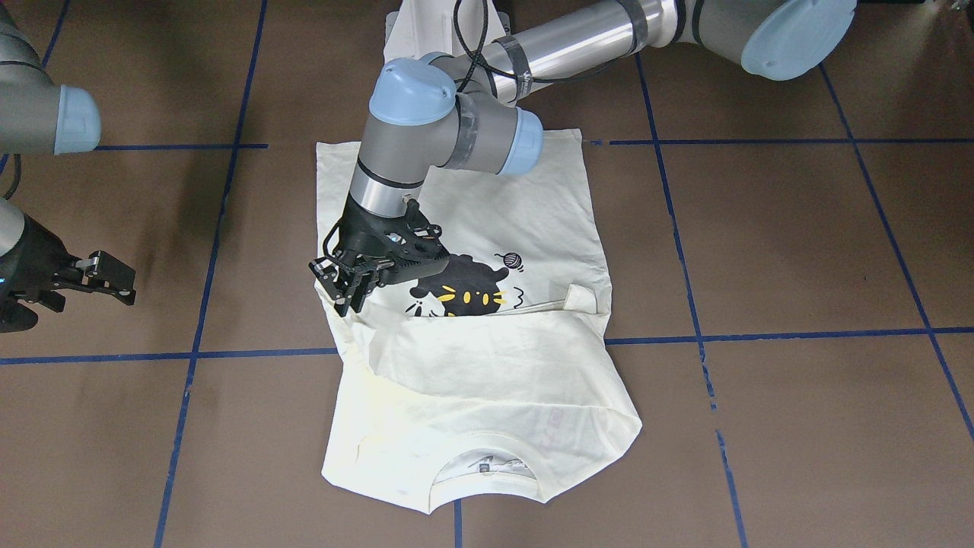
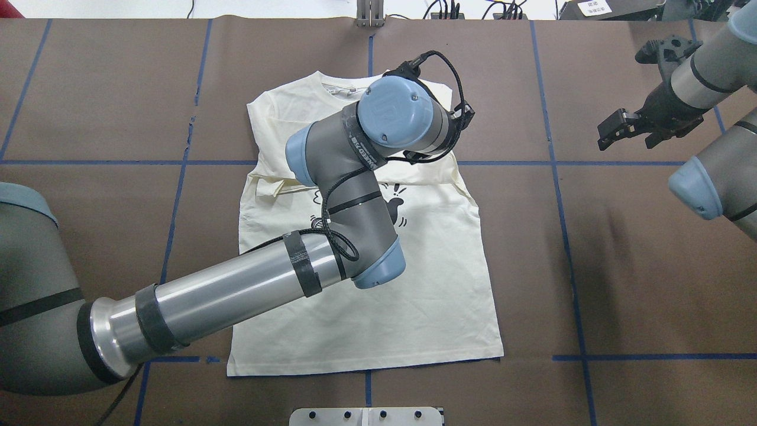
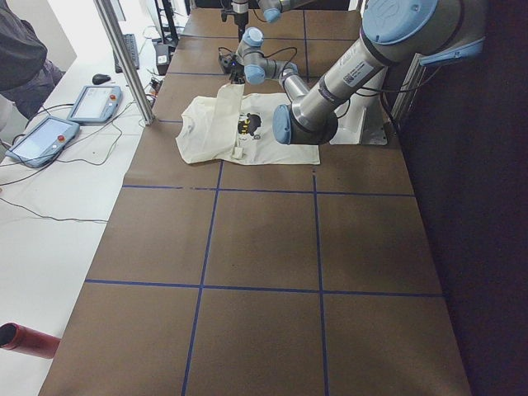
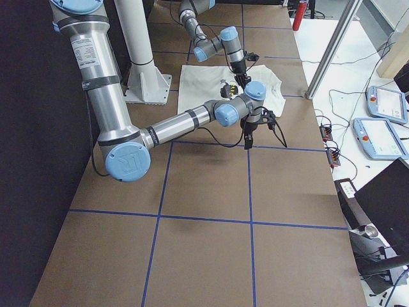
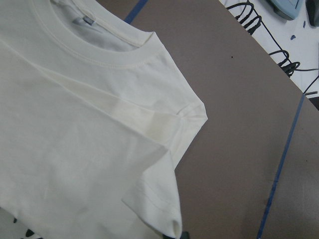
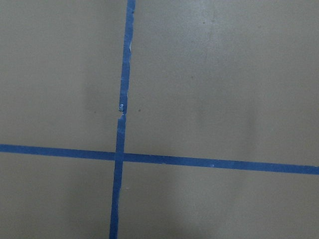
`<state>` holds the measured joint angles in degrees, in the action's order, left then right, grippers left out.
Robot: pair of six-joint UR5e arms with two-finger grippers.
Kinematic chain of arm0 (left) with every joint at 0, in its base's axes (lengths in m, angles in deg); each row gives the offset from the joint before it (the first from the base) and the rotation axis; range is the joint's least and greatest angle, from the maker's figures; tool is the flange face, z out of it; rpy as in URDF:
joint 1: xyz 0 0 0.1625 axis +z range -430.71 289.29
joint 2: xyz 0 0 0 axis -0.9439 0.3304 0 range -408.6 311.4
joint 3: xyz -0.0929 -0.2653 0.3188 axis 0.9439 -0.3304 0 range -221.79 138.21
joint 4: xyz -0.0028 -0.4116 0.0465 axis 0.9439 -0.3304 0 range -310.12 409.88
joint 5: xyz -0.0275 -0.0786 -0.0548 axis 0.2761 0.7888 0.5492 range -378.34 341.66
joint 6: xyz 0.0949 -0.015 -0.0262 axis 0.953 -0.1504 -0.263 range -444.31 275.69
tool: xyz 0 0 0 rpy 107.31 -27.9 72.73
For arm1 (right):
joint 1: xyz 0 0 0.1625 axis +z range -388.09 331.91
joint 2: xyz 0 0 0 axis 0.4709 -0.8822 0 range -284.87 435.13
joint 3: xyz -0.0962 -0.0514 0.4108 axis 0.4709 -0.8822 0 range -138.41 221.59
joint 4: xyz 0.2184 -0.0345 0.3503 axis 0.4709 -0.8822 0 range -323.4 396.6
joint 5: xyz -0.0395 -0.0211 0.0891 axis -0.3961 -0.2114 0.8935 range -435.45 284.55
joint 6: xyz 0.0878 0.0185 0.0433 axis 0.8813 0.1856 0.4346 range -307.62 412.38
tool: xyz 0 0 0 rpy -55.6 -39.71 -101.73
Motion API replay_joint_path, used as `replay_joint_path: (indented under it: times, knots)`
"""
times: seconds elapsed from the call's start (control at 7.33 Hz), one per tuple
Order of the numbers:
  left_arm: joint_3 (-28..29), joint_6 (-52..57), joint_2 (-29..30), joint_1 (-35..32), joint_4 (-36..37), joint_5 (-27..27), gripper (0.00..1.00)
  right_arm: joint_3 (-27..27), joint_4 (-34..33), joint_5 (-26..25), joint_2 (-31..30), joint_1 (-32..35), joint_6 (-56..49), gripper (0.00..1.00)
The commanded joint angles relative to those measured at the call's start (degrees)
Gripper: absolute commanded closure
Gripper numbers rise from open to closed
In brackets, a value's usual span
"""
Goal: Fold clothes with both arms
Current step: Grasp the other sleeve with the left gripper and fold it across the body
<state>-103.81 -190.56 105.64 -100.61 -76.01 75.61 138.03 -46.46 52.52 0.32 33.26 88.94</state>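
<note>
1. At the middle of the brown paper-covered table (image 1: 761,228) with its blue tape grid (image 1: 761,333): a cream-white short-sleeved T-shirt (image 1: 487,396), flat, hem toward the robot's base, ribbed collar (image 1: 487,453) at the far end.
2. Across the shirt's chest, a plain cream fold, hiding the lower edge of the black cat print with yellow whiskers (image 1: 464,293).
3. Over the shirt from its hem side, the grey-and-silver left arm (image 2: 236,290), bent at the blue-capped wrist.
4. At the shirt's edge on the robot's right, beside the print, the black two-finger left gripper (image 1: 342,291) — jaws nearly closed, tips low over the cloth; touching or not, cannot tell.
5. Well apart from the shirt, on the robot's right of it, the matching right arm (image 2: 709,77) and its black right gripper (image 1: 114,278) — jaws spread above bare brown paper.
</note>
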Motion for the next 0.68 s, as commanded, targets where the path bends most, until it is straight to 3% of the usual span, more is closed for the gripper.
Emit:
replay_joint_path:
  times: [0.0,0.27,0.55]
  knots:
    - [0.1,6.3,-0.7,1.1,-2.9,-0.7,0.0,-0.5,0.0,0.0,0.4,-0.1,0.2,0.0]
    - [-8.3,10.2,-7.9,0.6,-1.3,1.0,0.0,0.6,0.1,0.1,0.5,-0.4,0.3,0.0]
    - [-18.3,16.0,-13.5,-1.8,10.1,7.8,0.0,5.7,0.7,-0.8,0.0,-5.7,9.0,0.0]
